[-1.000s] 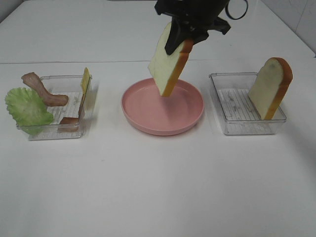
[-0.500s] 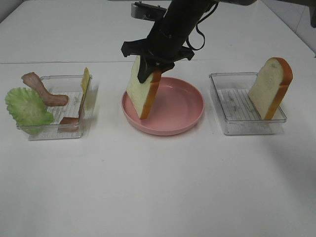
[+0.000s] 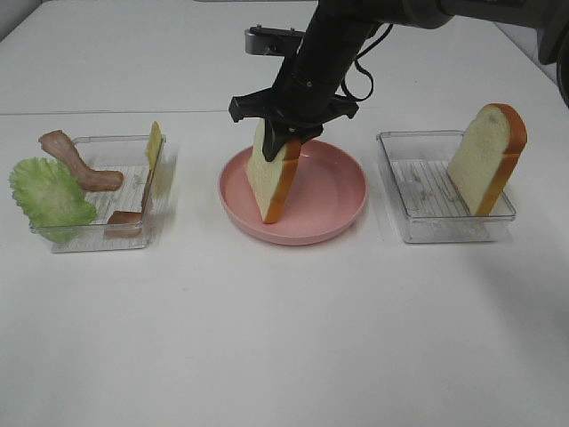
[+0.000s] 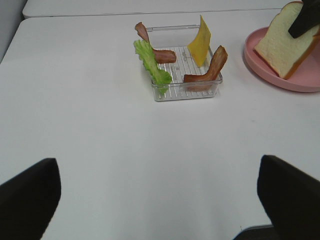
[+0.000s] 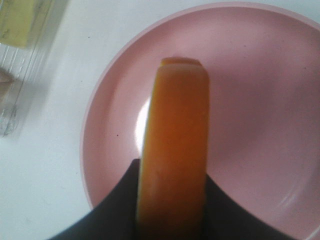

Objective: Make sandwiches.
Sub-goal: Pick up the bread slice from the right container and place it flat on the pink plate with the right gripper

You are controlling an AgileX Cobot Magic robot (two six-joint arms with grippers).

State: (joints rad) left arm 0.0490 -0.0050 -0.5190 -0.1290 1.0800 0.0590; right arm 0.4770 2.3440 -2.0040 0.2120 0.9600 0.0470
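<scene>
The white tabletop (image 3: 284,356) carries a pink plate (image 3: 342,191) at the middle, with a clear tray on either side. The right gripper (image 3: 292,135) is clamped on a bread slice (image 3: 269,182), held upright on edge over the plate with its lower corner down at the plate's floor. The left gripper (image 4: 157,167) stands wide open and empty. A second bread slice (image 3: 484,160) leans in the right tray (image 3: 427,227). The left tray (image 3: 98,240) holds lettuce (image 3: 49,196), bacon (image 3: 76,160) and cheese (image 3: 154,145).

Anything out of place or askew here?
The lettuce hangs over the outer rim of the left tray instead of lying inside, and one bacon strip pokes over its back corner. Nothing looks spilled or damaged.
</scene>
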